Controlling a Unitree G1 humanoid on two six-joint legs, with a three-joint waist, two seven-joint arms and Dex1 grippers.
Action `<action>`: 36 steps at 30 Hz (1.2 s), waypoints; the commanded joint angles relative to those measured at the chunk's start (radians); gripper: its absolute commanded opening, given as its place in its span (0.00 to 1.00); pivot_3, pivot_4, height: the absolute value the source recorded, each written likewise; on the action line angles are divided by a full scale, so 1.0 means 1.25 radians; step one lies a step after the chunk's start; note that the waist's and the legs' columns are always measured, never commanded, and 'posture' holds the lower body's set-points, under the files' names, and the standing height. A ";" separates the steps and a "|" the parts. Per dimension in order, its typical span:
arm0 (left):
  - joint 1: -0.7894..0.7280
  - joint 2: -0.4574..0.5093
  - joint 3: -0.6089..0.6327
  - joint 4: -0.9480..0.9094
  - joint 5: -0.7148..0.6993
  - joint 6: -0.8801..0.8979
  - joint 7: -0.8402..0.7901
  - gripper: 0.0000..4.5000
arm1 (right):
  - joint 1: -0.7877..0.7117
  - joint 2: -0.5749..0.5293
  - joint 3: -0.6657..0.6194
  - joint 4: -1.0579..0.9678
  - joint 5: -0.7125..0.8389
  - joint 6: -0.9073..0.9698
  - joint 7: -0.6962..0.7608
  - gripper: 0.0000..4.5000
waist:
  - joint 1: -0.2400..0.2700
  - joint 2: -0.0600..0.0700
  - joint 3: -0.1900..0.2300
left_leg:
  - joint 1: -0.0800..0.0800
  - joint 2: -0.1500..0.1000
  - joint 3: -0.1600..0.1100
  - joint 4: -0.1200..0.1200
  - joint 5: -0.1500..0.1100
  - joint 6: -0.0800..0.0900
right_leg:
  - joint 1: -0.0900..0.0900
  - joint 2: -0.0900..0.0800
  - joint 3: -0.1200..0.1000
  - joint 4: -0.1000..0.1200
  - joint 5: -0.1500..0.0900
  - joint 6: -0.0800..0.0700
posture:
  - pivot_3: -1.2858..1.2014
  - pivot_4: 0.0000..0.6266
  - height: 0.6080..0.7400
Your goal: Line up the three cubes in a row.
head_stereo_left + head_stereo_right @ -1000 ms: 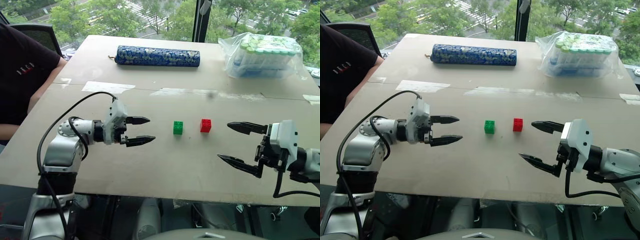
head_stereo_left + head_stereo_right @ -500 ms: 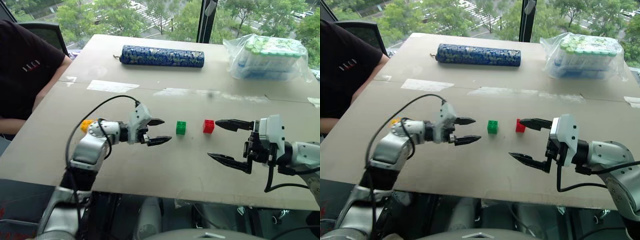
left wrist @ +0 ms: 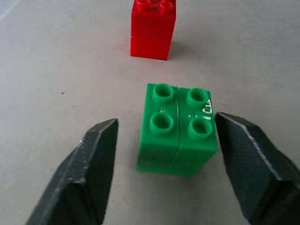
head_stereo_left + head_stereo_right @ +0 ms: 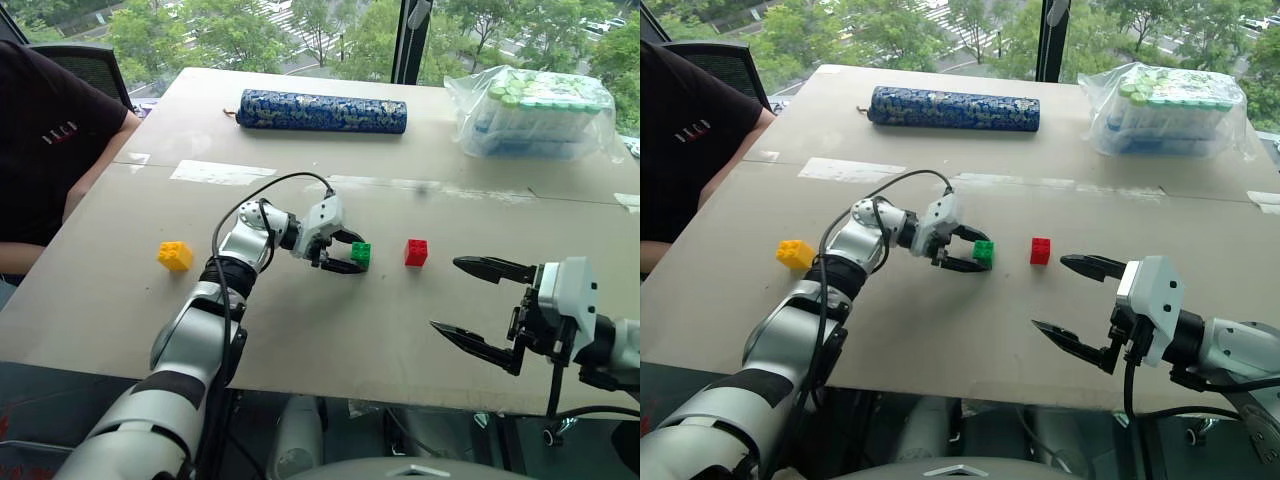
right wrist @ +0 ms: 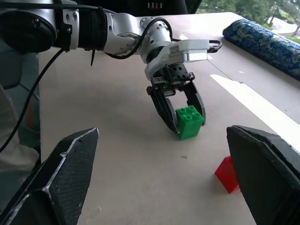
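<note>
The green cube [image 3: 176, 136] stands upright on the surface [image 4: 300, 330], studs up, squarish with no clear long axis — the red cube [image 4: 416, 252] sits just to its right, also studs up, apart from it. The yellow-orange cube [image 4: 174, 256] lies well apart to the left, turned slightly askew. The left pincer [image 4: 353, 252] straddles the green cube, its fingers [image 3: 93, 168] narrowed around it; one seems to touch, the other shows a gap. A second ago this pincer hung well left of the cube with wider jaws. The right pincer [image 4: 478, 302] hovers wide and empty, right of the red cube — about where it was.
</note>
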 commanded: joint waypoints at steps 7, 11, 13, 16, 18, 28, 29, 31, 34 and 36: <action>-0.043 -0.017 0.019 0.060 0.025 -0.072 -0.023 0.29 | 0.049 -0.011 -0.070 -0.039 0.011 -0.013 -0.005 1.00 | 0.002 0.000 0.000 | 0.000 0.000 0.000 0.000 0.000 0.000 | 0.000 0.000 0.000 0.000 0.000 0.000 | 0.52 0.24 1.00; -0.061 -0.024 0.027 0.088 0.035 -0.084 -0.015 0.29 | 0.064 -0.011 -0.083 -0.041 0.011 -0.014 -0.003 1.00 | 0.002 0.000 0.000 | 0.000 0.000 -0.001 0.000 0.000 0.000 | 0.000 0.000 -0.001 0.000 0.000 0.000 | 0.52 0.24 1.00; -0.070 -0.027 0.030 0.104 0.041 -0.094 -0.011 0.29 | 0.070 -0.012 -0.087 -0.041 0.010 -0.015 -0.002 1.00 | 0.002 0.000 0.000 | 0.000 0.000 -0.001 0.000 0.000 0.000 | 0.000 0.000 -0.001 0.000 0.000 0.000 | 0.52 0.24 1.00; -0.083 -0.031 0.038 0.122 0.048 -0.104 -0.011 0.29 | 0.075 -0.011 -0.093 -0.044 0.011 -0.014 -0.003 1.00 | 0.002 0.000 0.000 | 0.000 0.000 -0.001 0.000 0.000 0.000 | 0.000 0.000 -0.001 0.000 0.000 0.000 | 0.52 0.24 1.00; -0.088 -0.034 0.042 0.130 0.052 -0.107 -0.017 0.29 | 0.078 -0.010 -0.097 -0.046 0.010 -0.014 -0.005 1.00 | 0.002 0.000 0.000 | 0.000 0.000 -0.001 0.000 0.000 0.000 | 0.000 0.000 -0.001 0.000 0.000 0.000 | 0.52 0.24 1.00; -0.098 -0.034 0.058 0.137 0.060 -0.119 -0.020 0.98 | 0.101 -0.007 -0.114 -0.064 0.017 -0.012 -0.019 1.00 | 0.002 0.000 0.000 | 0.000 0.000 -0.001 0.000 0.000 0.000 | 0.000 0.000 -0.001 0.000 0.000 0.000 | 0.52 0.24 1.00; -0.092 -0.020 0.066 0.117 0.049 -0.108 -0.035 0.98 | 0.103 -0.008 -0.114 -0.065 0.017 -0.012 -0.020 1.00 | 0.002 0.000 0.000 | 0.000 0.000 -0.001 0.000 0.000 0.000 | 0.000 0.000 -0.001 0.000 0.000 0.000 | 0.52 0.24 1.00; -0.069 0.017 0.096 0.047 0.011 -0.059 -0.061 0.98 | 0.105 -0.009 -0.114 -0.067 0.016 -0.013 -0.021 1.00 | -0.002 0.000 0.000 | 0.000 0.000 -0.001 0.000 0.000 0.000 | 0.000 0.000 -0.001 0.000 0.000 0.000 | 0.52 0.24 1.00; 0.023 0.093 0.158 -0.187 -0.071 0.117 -0.060 0.98 | 0.083 -0.013 -0.102 -0.054 0.024 -0.019 -0.013 1.00 | -0.017 0.000 0.000 | 0.000 0.000 -0.001 0.000 0.000 -0.001 | 0.000 0.000 -0.001 0.001 0.000 0.000 | 0.52 0.24 1.00; 0.116 0.141 0.198 -0.379 -0.119 0.239 -0.016 0.98 | 0.062 -0.014 -0.089 -0.044 0.030 -0.023 -0.006 1.00 | -0.025 0.001 -0.001 | 0.001 0.001 -0.001 -0.001 0.002 -0.003 | 0.000 0.000 0.001 0.001 0.000 0.000 | 0.52 0.24 1.00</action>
